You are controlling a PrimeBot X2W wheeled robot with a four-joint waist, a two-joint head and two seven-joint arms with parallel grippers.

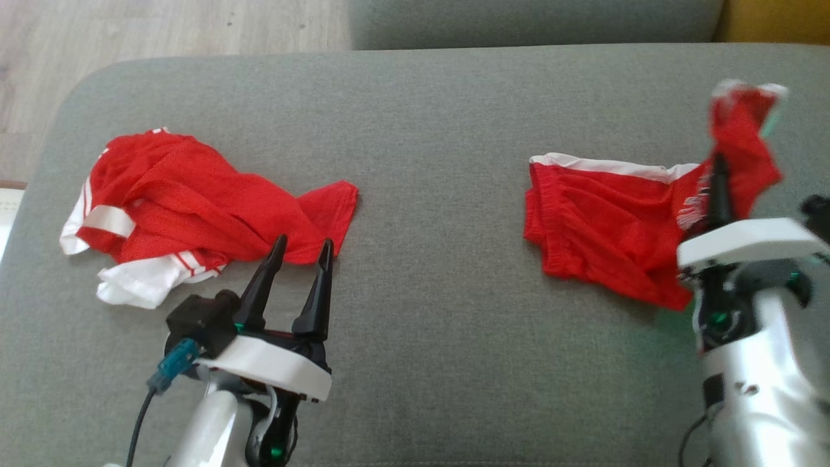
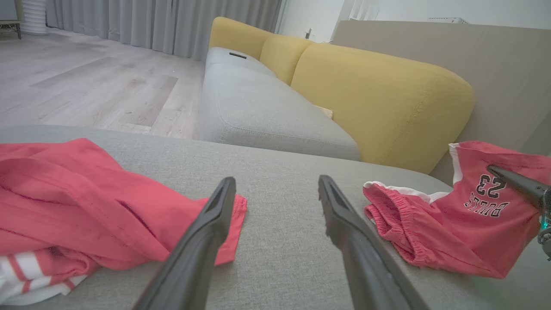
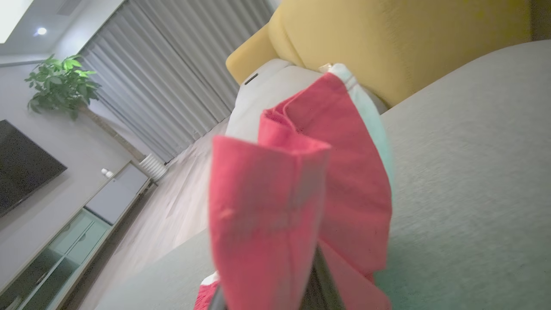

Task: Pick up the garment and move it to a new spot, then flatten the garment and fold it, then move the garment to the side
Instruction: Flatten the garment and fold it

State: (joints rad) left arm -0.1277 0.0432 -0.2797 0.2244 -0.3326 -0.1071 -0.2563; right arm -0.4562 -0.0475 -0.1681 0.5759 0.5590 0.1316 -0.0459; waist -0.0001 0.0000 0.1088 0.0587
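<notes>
The right gripper (image 1: 718, 167) is pinched shut on the right end of the red shorts (image 1: 596, 220) and holds that end raised above the grey seat cushion (image 1: 428, 194). The rest of the shorts lies bunched on the right part of the cushion, with a white-trimmed edge on the far side. In the left wrist view the raised part shows a printed 23. The left gripper (image 1: 303, 241) hovers at the near left with its fingers spread wide, gripping nothing. Its tips are at the near right edge of a crumpled red-and-white jersey (image 1: 181, 201). The jersey lies on the left part of the cushion, well apart from the shorts.
</notes>
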